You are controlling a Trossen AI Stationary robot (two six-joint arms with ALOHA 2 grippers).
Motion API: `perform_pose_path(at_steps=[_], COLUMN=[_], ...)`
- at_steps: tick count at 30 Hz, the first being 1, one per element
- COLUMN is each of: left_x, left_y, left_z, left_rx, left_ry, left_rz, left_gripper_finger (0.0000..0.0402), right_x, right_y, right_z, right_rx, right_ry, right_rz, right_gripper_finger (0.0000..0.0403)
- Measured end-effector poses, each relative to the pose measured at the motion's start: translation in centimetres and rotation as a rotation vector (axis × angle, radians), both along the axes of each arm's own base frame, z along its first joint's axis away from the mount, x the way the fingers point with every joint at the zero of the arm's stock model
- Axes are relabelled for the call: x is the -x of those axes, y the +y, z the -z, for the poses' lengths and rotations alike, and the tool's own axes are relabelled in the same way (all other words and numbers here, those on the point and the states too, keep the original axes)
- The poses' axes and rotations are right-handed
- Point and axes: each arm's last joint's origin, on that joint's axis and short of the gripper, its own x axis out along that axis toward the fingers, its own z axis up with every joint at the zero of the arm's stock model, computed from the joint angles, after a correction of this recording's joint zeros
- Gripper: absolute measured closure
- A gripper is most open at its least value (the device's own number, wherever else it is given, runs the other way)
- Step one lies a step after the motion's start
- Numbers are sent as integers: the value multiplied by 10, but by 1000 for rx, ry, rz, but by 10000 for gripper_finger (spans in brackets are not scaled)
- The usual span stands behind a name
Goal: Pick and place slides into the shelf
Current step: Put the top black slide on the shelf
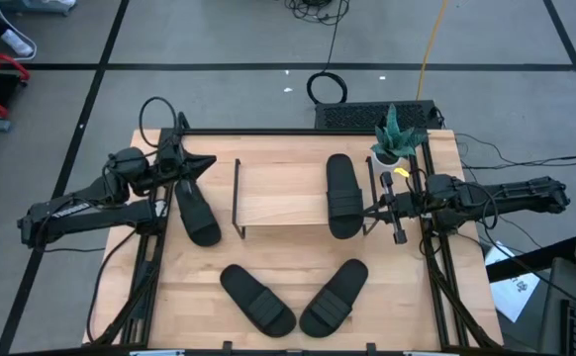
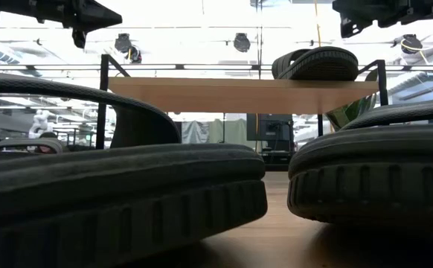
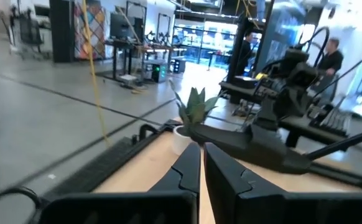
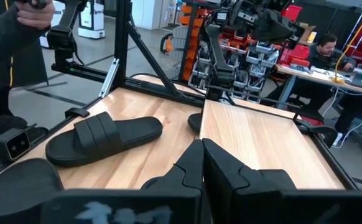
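The shelf (image 1: 278, 198) stands mid-table, and one black slide (image 1: 342, 195) lies on its plank near the right end. In the low view this slide (image 2: 317, 63) rests sole-down on the plank (image 2: 239, 85). A second slide (image 1: 197, 213) lies on the table left of the shelf. Two more (image 1: 256, 299) (image 1: 335, 297) lie by the near edge. My left gripper (image 1: 209, 163) (image 3: 201, 152) hovers shut above the far end of the left slide. My right gripper (image 1: 370, 208) (image 4: 201, 146) hovers shut at the shelf's right end. It faces the plank (image 4: 262, 143) and a slide on the table (image 4: 103, 140).
A potted plant (image 1: 395, 138) stands at the table's far right corner, close to my right arm. A black box (image 1: 367, 116) and cables lie beyond the far edge. The plank is bare left of its slide. People show in the room behind the table.
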Motion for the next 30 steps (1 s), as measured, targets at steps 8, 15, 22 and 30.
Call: perform_pose_path(at_steps=[8, 15, 22, 30], left_x=[6, -4, -3, 2], left_y=[7, 14, 18, 13], left_z=[1, 11, 38, 50], left_rx=[176, 326, 516, 645], left_ry=[443, 726, 1028, 1118], left_rz=[-255, -202, -223, -134], left_gripper_finger=[378, 270, 149, 104], right_x=[-4, -9, -11, -11], right_y=[0, 1, 1, 1], right_z=[2, 3, 3, 2], right_rx=[13, 32, 28, 12], right_ry=[7, 4, 7, -3], right_rz=[-2, -6, -11, -9], right_gripper_finger=[403, 403, 403, 403])
